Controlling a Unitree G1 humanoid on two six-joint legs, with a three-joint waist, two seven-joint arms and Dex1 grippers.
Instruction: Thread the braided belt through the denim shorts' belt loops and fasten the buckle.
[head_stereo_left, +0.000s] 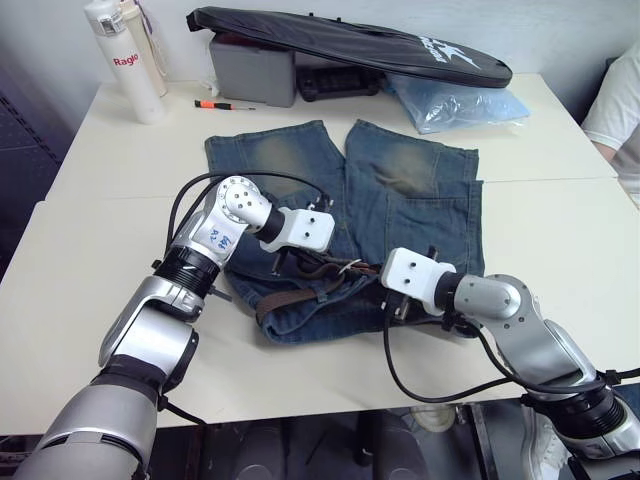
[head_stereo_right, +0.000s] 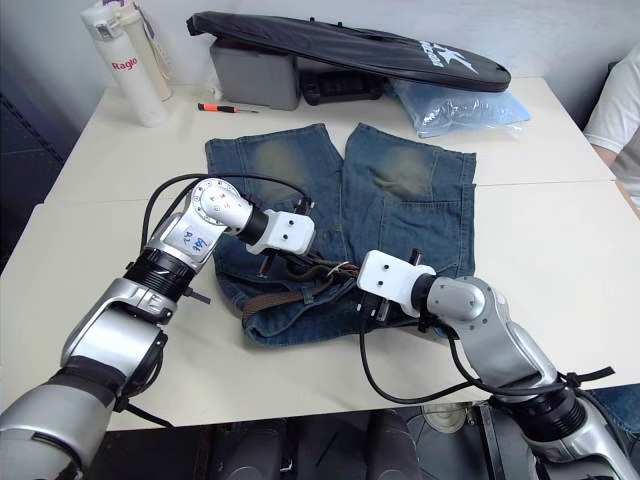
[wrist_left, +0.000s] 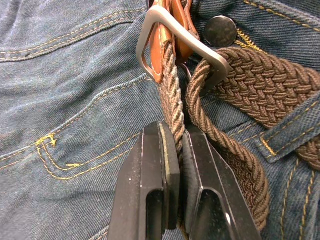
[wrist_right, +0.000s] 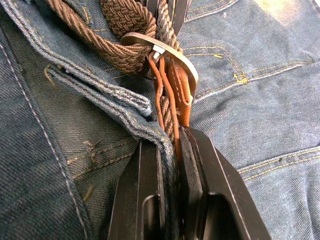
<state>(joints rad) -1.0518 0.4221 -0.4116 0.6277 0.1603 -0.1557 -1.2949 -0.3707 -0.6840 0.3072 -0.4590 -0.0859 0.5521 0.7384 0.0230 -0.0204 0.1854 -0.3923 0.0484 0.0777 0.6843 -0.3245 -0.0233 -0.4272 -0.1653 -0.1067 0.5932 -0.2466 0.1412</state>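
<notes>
The denim shorts (head_stereo_left: 400, 190) lie flat on the white table (head_stereo_left: 110, 180), waistband toward me. The braided belt (head_stereo_left: 292, 294) runs along the waistband, and one stretch passes under a belt loop (wrist_left: 289, 136). The silver buckle (wrist_left: 148, 31) stands on edge on its orange-brown leather end beside the shorts' metal button (wrist_left: 220, 31). My left gripper (wrist_left: 175, 136) is shut on the braided strand just below the buckle. My right gripper (wrist_right: 172, 139) faces it from the other side, shut on the leather end of the belt at the buckle (wrist_right: 172, 52), with a fold of the denim waistband against it.
At the table's far side lie a long black bag (head_stereo_left: 350, 45) on a grey box (head_stereo_left: 252, 72), a white bottle (head_stereo_left: 125, 65), a small screwdriver (head_stereo_left: 222, 104) and a clear plastic bag (head_stereo_left: 455, 102). A person's sleeve (head_stereo_left: 618, 110) shows at the right edge.
</notes>
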